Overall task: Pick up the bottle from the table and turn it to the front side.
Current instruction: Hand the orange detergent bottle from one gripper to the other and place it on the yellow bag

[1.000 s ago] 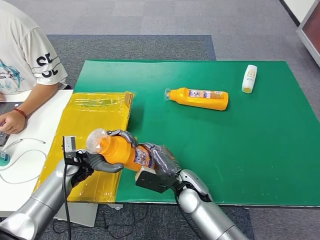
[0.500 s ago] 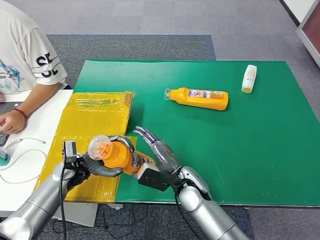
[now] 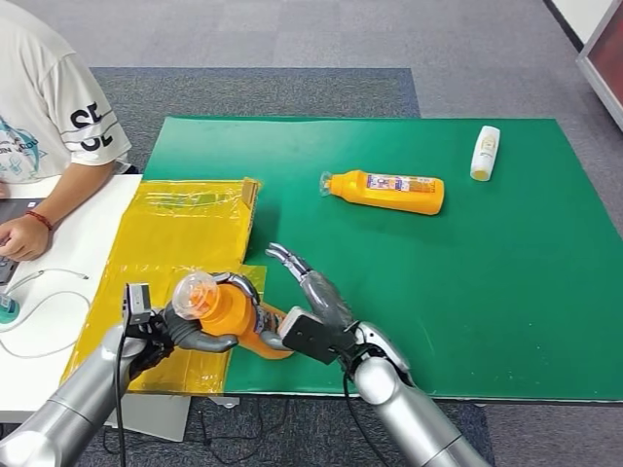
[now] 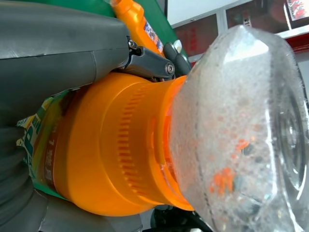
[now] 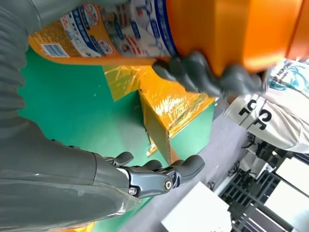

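Head view: my left hand (image 3: 193, 326) is wrapped around the orange bottle (image 3: 234, 313) near its neck, just off the tabletop (image 3: 441, 292) edge; my right hand (image 3: 312, 297) sits beside the base, fingers spread, holding nothing.

Left wrist view: the fingers (image 4: 151, 60) lie across the ribbed collar, so the bottle may slip or tip.

Right wrist view: the label (image 5: 109, 29) shows above the open fingers (image 5: 160, 176).

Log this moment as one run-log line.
left hand: grips orange bottle | right hand: open, beside bottle | second orange bottle: lying on green mat

High head view, 2 close wrist views
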`<state>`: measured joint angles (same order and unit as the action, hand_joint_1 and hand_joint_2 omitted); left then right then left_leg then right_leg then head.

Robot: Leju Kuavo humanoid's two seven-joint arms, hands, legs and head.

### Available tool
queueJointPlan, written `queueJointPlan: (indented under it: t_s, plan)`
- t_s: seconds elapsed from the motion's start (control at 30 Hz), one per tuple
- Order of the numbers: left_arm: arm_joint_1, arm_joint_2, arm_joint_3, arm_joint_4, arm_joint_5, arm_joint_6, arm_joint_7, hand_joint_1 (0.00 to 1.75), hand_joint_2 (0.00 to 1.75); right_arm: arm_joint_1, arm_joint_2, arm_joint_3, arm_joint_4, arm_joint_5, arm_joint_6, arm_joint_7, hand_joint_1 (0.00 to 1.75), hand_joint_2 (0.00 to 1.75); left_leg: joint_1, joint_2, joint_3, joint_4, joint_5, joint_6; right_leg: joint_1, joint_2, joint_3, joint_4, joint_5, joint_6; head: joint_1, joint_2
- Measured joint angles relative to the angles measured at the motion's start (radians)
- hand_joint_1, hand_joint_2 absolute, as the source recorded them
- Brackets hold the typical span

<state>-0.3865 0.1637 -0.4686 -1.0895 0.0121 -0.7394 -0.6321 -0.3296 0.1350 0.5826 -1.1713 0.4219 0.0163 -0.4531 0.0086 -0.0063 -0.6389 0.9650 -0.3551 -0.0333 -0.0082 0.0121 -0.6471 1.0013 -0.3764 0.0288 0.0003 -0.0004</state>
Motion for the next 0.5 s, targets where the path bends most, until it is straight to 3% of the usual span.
queueJointPlan:
  t_s: [0.1,0.23,0.5]
  plan:
    - [0.012,0.006,-0.006,-0.016,-0.028,0.033,0.000,1.75,1.75,-0.002,0.000,-0.038,0.008,-0.088,0.038,-0.020,0.00,1.75,0.000,0.000,0.000,0.000,0.000,0.000,0.000,0.000,0.000,0.000,0.000,0.000,0.000,0.000]
    - [0.001,0.031,-0.045,-0.042,-0.093,0.143,0.000,1.75,1.75,-0.007,0.000,-0.099,0.022,-0.169,0.091,-0.048,0.00,1.75,0.000,0.000,0.000,0.000,0.000,0.000,0.000,0.000,0.000,0.000,0.000,0.000,0.000,0.000]
    - [-0.118,0.081,-0.169,-0.031,-0.226,0.272,0.000,1.75,1.75,-0.029,0.000,-0.194,0.057,-0.276,0.176,-0.088,0.00,1.75,0.000,0.000,0.001,0.000,0.002,-0.001,0.001,0.000,0.001,0.000,0.003,-0.001,0.000,0.000]
